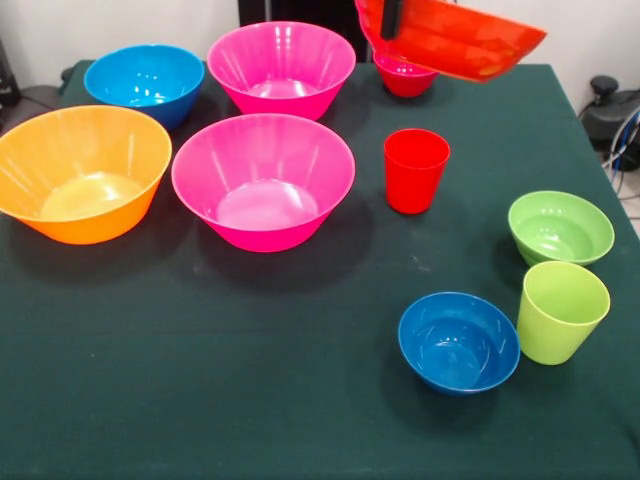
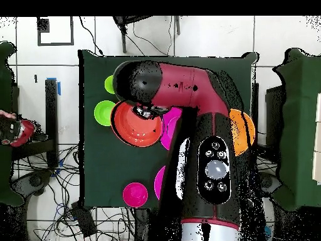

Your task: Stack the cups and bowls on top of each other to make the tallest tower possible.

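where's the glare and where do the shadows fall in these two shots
Front view: soft highlights gleam inside the near big pink plastic bowl and small blue plastic bowl; faint shadows pool beside each on the dark green tablecloth. Overhead view: the red and black arm hides most bowls; the lifted red-orange bowl shines.

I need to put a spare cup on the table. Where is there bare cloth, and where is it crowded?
Bare cloth: the whole near strip in front of the orange bowl and near pink bowl, left of the small blue bowl. Also the gap between the red cup and green bowl. The far left, with the big bowls, is crowded.
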Controlling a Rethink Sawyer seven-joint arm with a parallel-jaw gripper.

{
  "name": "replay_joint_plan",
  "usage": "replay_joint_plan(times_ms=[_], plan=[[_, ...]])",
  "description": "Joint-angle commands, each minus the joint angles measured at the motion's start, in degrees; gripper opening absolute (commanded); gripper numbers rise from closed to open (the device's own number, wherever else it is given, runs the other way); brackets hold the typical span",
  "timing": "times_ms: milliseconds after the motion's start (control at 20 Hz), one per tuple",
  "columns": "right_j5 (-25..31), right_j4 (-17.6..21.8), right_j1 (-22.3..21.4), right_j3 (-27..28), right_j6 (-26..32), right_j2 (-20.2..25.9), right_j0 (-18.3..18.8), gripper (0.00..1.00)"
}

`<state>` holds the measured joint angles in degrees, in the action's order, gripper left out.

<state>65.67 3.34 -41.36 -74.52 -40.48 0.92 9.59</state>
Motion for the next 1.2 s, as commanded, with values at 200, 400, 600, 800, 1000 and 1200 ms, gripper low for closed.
replay_joint_plan(times_ms=[200,400,600,800,1000,1200], plan=[[3.39,4.37,-2.66,-4.92,1.95,3.6,1.07,0.0],[3.75,4.56,-4.22,-6.08,2.4,3.21,1.55,0.0],[3.66,4.72,-6.44,-8.08,2.48,2.86,1.93,0.0],[2.79,5.43,-7.84,-10.35,2.04,2.52,2.15,0.0],[1.79,5.67,-9.24,-12.47,0.96,2.12,2.07,0.0],[0.37,5.47,-10.78,-14.62,-0.32,1.95,1.78,0.0]])
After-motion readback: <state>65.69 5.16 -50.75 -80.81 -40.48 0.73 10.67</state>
